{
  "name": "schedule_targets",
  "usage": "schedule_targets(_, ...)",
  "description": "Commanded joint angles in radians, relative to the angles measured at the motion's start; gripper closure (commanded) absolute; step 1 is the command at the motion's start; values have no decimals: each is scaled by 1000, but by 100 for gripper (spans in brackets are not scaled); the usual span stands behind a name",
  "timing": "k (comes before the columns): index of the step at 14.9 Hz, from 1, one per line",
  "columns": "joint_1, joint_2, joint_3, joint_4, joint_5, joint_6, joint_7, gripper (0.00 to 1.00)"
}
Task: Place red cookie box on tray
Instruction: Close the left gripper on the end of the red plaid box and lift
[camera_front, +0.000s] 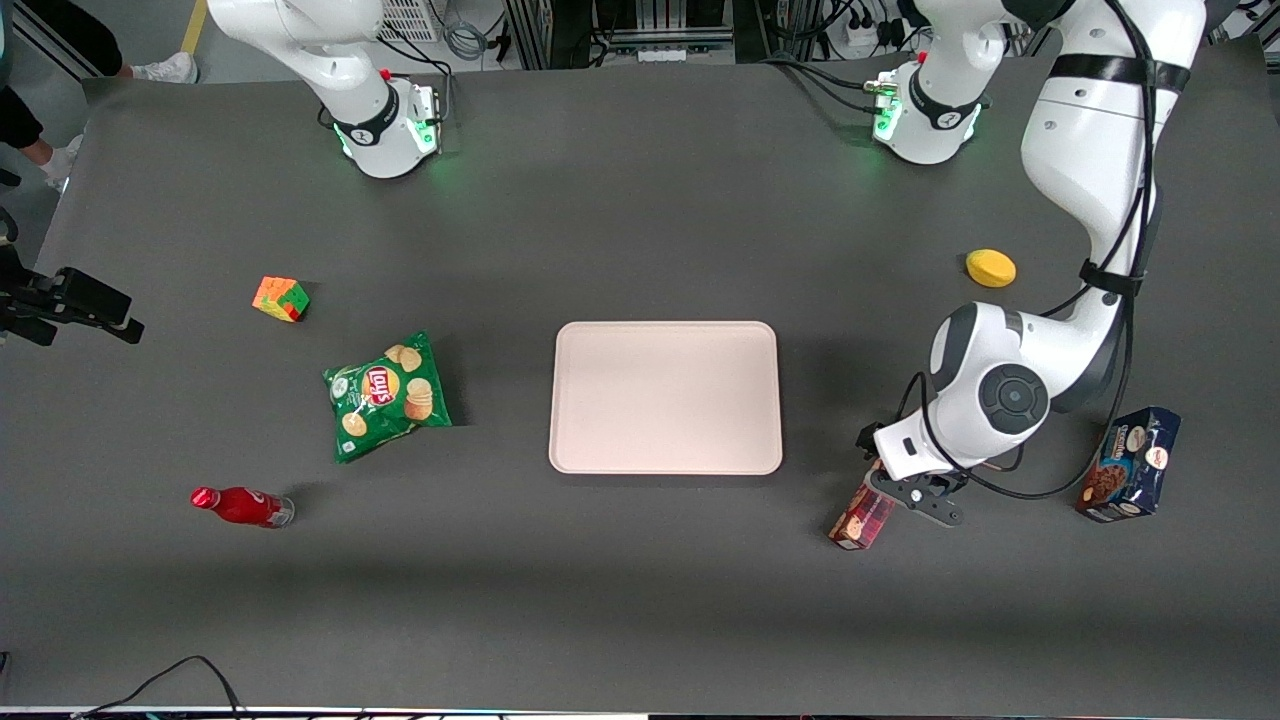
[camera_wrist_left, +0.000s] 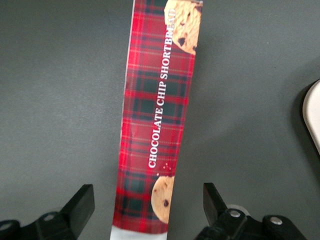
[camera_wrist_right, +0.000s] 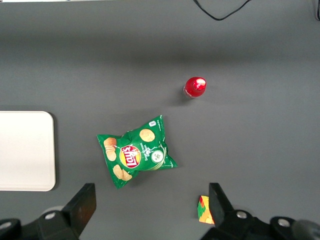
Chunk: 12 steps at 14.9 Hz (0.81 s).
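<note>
The tool (camera_wrist_left: 145, 207) hangs low over the red cookie box (camera_wrist_left: 157, 115), its two fingers (camera_wrist_left: 80, 205) spread wide, one on each side of the carton's near end with a gap on both sides; it has hold of nothing. The box lies flat on the dark table (camera_front: 600, 600), off the tray (camera_front: 665, 397), just beside the tray's corner toward the working arm's end and a little nearer the front camera. A dark blue cookie box (camera_front: 1130, 465) stands farther out toward that same end. Toward the parked arm's end from the tray lie a green chip bag (camera_front: 388, 395), a puzzle cube (camera_front: 281, 298) and a red bottle (camera_front: 243, 506). A yellow sponge (camera_front: 990, 268) sits farther from the front camera than the blue box.
</note>
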Motion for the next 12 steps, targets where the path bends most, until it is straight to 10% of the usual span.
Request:
schedule_targets(1,-12,10,3,-6,1,32,-15,20)
schedule_targets(12,-19,10,-12,33,2,7,-61,80)
